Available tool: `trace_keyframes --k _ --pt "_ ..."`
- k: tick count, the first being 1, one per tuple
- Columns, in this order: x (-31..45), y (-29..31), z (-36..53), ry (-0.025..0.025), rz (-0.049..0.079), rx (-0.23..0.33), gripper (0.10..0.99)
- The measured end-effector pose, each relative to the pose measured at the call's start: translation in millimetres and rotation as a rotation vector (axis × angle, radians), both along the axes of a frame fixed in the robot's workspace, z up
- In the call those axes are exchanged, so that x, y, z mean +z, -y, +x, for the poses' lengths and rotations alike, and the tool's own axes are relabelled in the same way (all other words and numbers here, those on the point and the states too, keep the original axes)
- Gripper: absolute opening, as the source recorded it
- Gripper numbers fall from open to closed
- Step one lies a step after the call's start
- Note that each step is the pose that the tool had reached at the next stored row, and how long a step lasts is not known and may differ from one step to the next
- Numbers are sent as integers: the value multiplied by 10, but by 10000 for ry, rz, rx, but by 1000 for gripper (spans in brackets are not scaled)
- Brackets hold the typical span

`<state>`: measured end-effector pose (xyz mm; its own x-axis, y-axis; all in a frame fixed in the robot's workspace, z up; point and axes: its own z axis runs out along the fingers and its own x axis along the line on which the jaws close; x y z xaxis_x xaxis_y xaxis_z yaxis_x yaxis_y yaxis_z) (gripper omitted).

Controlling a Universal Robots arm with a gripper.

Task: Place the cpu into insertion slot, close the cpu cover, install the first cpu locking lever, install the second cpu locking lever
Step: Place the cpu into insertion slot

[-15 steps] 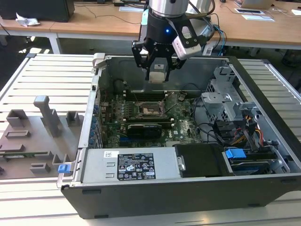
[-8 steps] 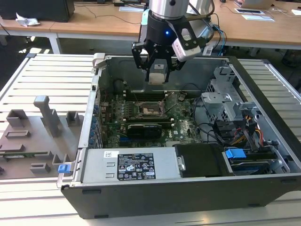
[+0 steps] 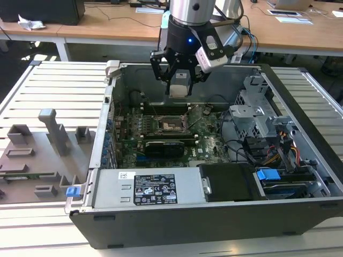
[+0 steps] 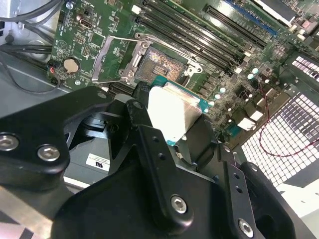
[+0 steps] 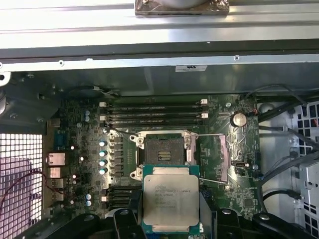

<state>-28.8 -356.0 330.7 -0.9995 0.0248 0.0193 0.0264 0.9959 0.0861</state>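
So the black two-fingered claw (image 3: 178, 85) is clamped on the cpu (image 5: 171, 199), a small flat square chip with a silvery-grey metal lid on a green-edged board. It's pinched by two opposite edges, with the lid facing the first wrist camera. It hangs in the air over the open black computer case (image 3: 161, 222), touching nothing else.

Below it sits the insertion slot (image 5: 163, 149), a small square socket with a dark frame and a pale tan contact field, and there's nothing in it yet. The cpu cover (image 4: 99, 59), a thin silvery metal frame, is flipped open just beside the socket. On the socket's far side the long black memory slots (image 5: 154, 114) run across the green motherboard (image 3: 209, 144). The case rests on a grey slatted metal table (image 3: 53, 80).

My guess on handling: it's light, stiff and flat, so it's easy to carry. The smooth lid looks slippery though, and the contact side is surely fragile. The edges are the place to hold it, never the underside.
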Motion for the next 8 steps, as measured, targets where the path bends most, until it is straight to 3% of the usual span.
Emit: trace_keyframes --k 8 --pt "-109 0 0 1 -47 0 541"
